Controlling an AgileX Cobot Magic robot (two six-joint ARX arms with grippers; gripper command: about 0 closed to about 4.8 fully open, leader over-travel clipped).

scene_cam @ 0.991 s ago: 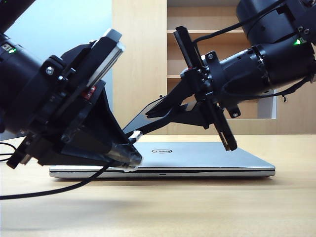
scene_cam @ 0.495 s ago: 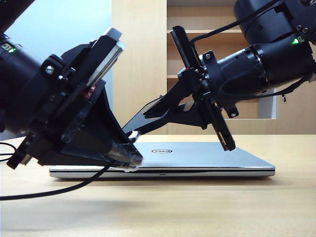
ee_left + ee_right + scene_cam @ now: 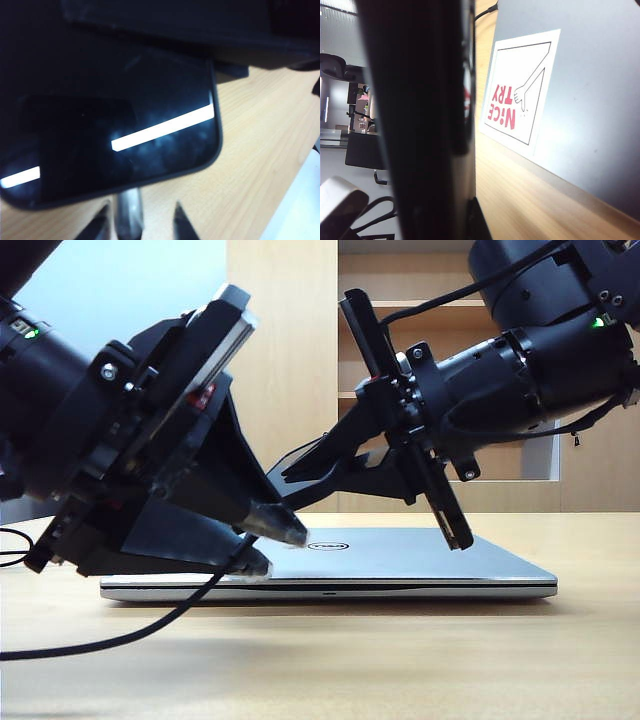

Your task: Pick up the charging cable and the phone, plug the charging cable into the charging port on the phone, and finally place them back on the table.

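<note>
Your left pincer [image 3: 278, 545] stands apart around the cable [image 3: 120, 632]; your right pincer [image 3: 300, 468] grips the phone [image 3: 115, 135]. A loose plug [image 3: 129, 220] may pull out.

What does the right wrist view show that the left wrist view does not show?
Only the right wrist view shows the silver laptop lid with its "NiCE TRY" sticker. Only the left wrist view shows the phone's glossy screen face-on, and the cable plug at its edge, between the left pincer tips. Both share the phone, seen edge-on by the right wrist, and the wooden table.
</note>
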